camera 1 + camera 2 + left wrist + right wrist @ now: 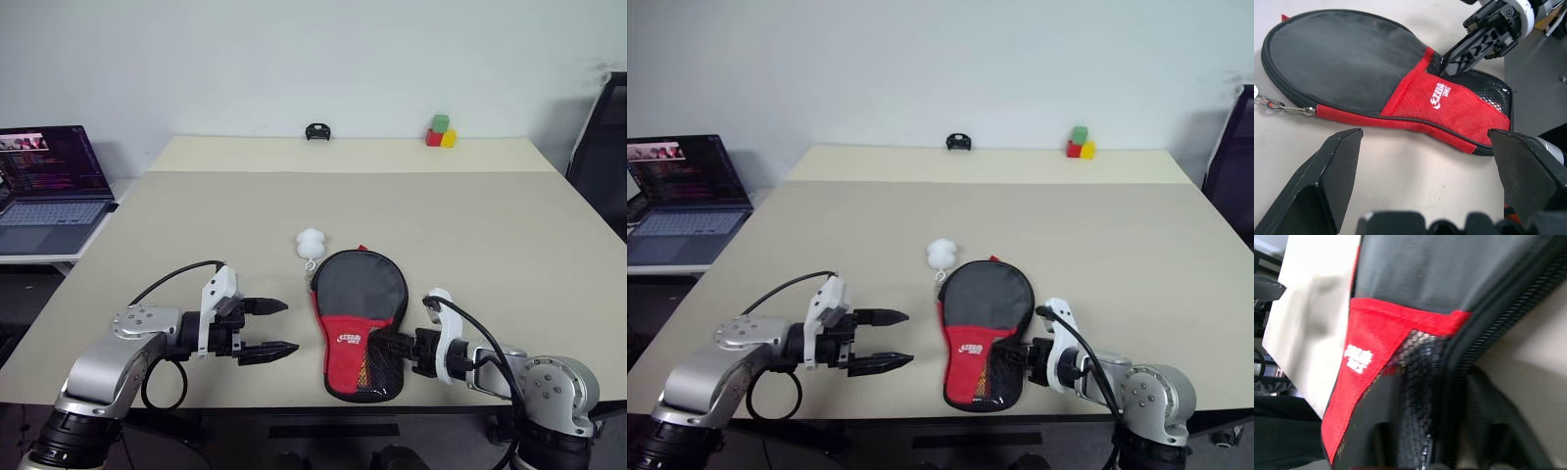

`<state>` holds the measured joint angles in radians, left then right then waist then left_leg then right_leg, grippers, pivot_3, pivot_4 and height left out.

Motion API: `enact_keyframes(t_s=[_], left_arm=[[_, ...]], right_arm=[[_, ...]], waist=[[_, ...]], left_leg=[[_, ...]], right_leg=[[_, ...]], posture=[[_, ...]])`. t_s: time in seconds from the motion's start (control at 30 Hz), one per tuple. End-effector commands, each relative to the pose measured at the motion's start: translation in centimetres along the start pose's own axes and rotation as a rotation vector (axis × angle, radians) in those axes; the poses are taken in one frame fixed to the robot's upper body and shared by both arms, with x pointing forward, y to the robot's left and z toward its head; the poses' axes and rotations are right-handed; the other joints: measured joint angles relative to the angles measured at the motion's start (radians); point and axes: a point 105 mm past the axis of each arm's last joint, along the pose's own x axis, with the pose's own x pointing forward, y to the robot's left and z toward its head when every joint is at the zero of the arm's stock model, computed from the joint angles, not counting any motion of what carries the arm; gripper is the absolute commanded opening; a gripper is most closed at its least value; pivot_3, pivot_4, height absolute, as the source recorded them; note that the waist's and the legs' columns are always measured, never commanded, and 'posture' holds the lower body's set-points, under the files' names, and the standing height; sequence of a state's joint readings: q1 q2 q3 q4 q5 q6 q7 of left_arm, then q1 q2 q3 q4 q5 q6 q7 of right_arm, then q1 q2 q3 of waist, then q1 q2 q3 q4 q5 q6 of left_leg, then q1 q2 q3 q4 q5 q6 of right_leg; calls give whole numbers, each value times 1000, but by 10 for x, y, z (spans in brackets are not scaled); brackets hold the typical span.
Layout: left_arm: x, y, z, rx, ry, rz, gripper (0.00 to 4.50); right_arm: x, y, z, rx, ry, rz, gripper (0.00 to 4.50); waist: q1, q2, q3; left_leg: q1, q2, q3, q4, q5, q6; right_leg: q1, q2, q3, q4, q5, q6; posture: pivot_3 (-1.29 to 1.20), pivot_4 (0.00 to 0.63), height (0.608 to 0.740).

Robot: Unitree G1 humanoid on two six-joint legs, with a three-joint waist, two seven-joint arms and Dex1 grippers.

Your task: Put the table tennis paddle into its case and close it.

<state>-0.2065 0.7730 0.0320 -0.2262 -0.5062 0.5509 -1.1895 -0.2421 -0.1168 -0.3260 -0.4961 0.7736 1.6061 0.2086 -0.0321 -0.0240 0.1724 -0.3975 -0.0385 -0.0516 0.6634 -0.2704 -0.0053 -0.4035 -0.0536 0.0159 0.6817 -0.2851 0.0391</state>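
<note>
While zipped, the case (358,323) lies touching the right tool (390,348).

My worktop (196,225) is a broad, pale beige surface, and a second one of a lighter, cream colour (343,154) butts against its far edge, the seam running straight across. Behind them stands a plain white wall (294,59), evenly lit, with only soft shadows on the tops. At the far edge sits a small black object (316,131), and towards the far right corner a cluster of green, red and yellow blocks (440,131). Off to my left, on a lower white side table (49,260), an open laptop (49,186) glows. A dark chair (602,157) shows at the right edge.
</note>
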Motion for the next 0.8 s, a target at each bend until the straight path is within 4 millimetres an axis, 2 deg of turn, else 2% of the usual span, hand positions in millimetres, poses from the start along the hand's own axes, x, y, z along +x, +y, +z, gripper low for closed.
enact_keyframes(t_s=[0.03, 0.17, 0.2, 0.3, 0.4, 0.5, 0.63, 0.8], left_arm=[[-2, -1, 6, 44, -2, -1, 4500], [-2, -1, 4, 44, -4, 6, 4500], [-1, -1, 4, 45, -5, 6, 4500], [-1, 0, 5, 46, -9, 11, 4500], [-1, 3, 6, 50, -14, 21, 4500], [-2, 14, 10, 60, -39, 79, 4500], [-5, 39, 24, 60, -112, 215, 4500], [-7, 58, 33, 61, -159, 323, 4500]], right_arm=[[-18, -30, -1, 30, -23, -159, 3071], [-44, -38, 6, -28, -60, -210, 4319], [-47, -39, 7, -43, -59, -215, 4472], [-55, -32, 14, -123, -64, -179, 4472], [-61, -18, 30, -234, -107, -105, 4472], [-61, -2, 55, -394, -182, -60, 4472], [-53, 27, 77, -580, -248, 56, 4472], [-33, 44, 82, -728, -244, 128, 4472]], waist=[[4, -1, -2], [22, 0, -2], [28, 0, -2], [31, -1, -2], [25, 0, -1], [14, 1, -1], [5, 0, 0], [4, -1, 1]], left_leg=[[0, 0, 0, 0, 0, 0], [11, -2, -3, 0, 0, 0], [15, -2, -3, 0, -1, 1], [16, -2, -3, 0, -1, 1], [15, -1, -2, -1, -1, 1], [15, 0, -2, -3, -1, 1], [15, 0, -2, -2, -1, 1], [13, 0, -2, -2, -1, 1]], right_leg=[[1, 0, 0, 0, 0, 0], [15, -1, -2, -4, 0, 1], [16, -2, -3, -6, 0, 1], [19, -1, -3, -8, 0, 1], [18, -1, -2, -6, 0, 1], [16, 0, -2, -5, 0, 0], [17, 0, -2, -4, -1, 1], [16, 0, -2, -5, -1, 1]], posture=[[0, 150, 740], [0, 150, 740], [0, 150, 740], [0, 150, 740], [0, 150, 740], [0, 150, 740], [0, 150, 740], [0, 150, 740]])
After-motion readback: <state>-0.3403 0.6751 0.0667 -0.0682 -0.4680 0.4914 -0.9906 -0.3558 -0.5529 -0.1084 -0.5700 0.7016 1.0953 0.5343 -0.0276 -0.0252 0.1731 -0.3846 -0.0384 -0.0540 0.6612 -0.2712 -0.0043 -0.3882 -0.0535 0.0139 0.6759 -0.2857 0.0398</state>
